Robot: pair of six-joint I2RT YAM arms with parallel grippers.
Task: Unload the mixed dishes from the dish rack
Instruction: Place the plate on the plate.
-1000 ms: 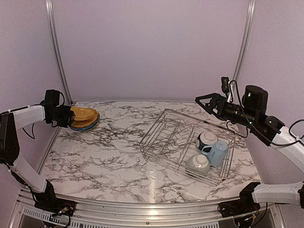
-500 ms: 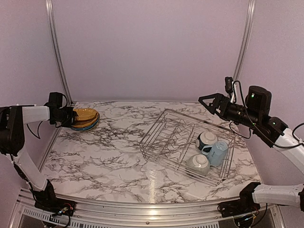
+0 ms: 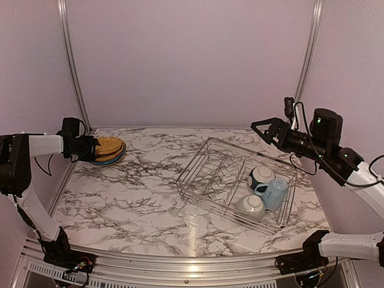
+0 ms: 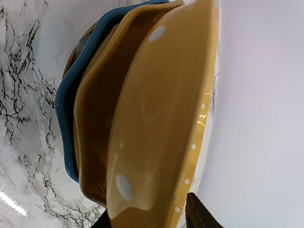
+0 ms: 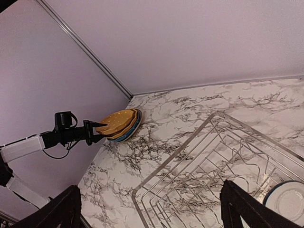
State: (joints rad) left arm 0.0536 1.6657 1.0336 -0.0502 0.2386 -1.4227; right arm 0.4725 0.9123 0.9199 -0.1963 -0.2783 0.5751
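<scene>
Glossy scalloped yellow plates (image 4: 161, 118) top a blue plate (image 4: 71, 109); left hand (image 3: 91, 148) grip unclear, right hand (image 3: 259, 131) spread wide.

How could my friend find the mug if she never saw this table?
Look for the big wire rack on the table's right side. In its right end sit three dishes; the mug is the light blue one with a handle, next to two round bowls.

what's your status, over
Left gripper at the plates, grip unclear. Right gripper open, raised beside the rack. Mug, two bowls in rack. Nothing blocking.
</scene>
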